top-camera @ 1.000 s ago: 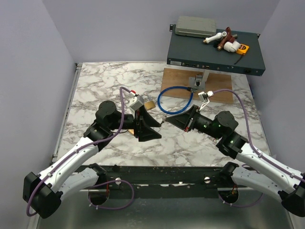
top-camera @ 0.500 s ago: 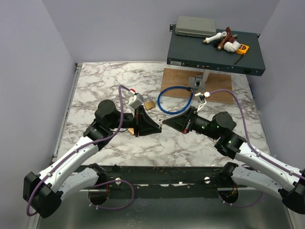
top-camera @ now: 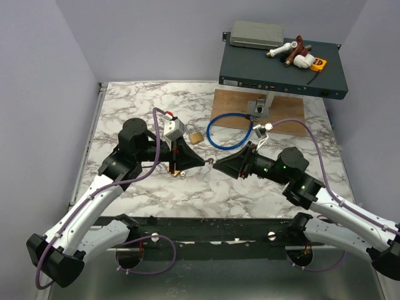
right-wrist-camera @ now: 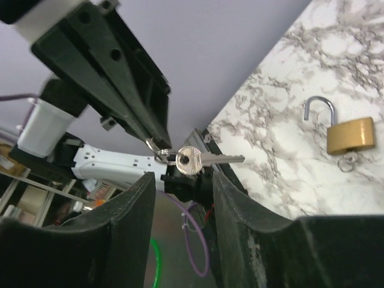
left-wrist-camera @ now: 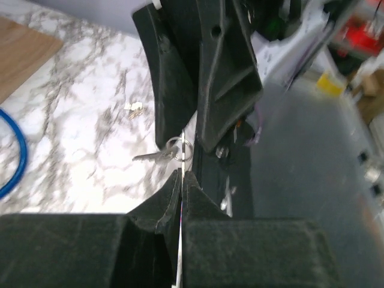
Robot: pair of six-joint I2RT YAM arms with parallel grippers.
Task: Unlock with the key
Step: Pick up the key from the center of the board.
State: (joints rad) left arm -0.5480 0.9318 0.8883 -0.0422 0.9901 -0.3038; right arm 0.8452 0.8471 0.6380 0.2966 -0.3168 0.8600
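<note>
A small silvery key (right-wrist-camera: 207, 159) sticks out sideways in mid-air from a ring, just past my right gripper (right-wrist-camera: 182, 175), whose fingers stand open on either side without touching it. My left gripper (left-wrist-camera: 182, 175) is shut on a thin silvery blade seen edge-on, another key on that ring; the free key (left-wrist-camera: 153, 157) hangs just beyond its tips. In the top view both grippers meet tip to tip over the marble, left gripper (top-camera: 204, 164) and right gripper (top-camera: 216, 166). A brass padlock (right-wrist-camera: 351, 135) lies on the table with its shackle swung open.
A brass padlock (top-camera: 195, 137) lies behind the left gripper, and a small brass item (top-camera: 177, 171) sits under it. A blue cable loop (top-camera: 230, 131) and a wooden board (top-camera: 294, 115) lie behind the right arm. A dark equipment box (top-camera: 281, 72) stands at the back right.
My left gripper has shut on the ringed key. My right gripper, shut before, has opened and let go. The left arm's elbow has swung left and back.
</note>
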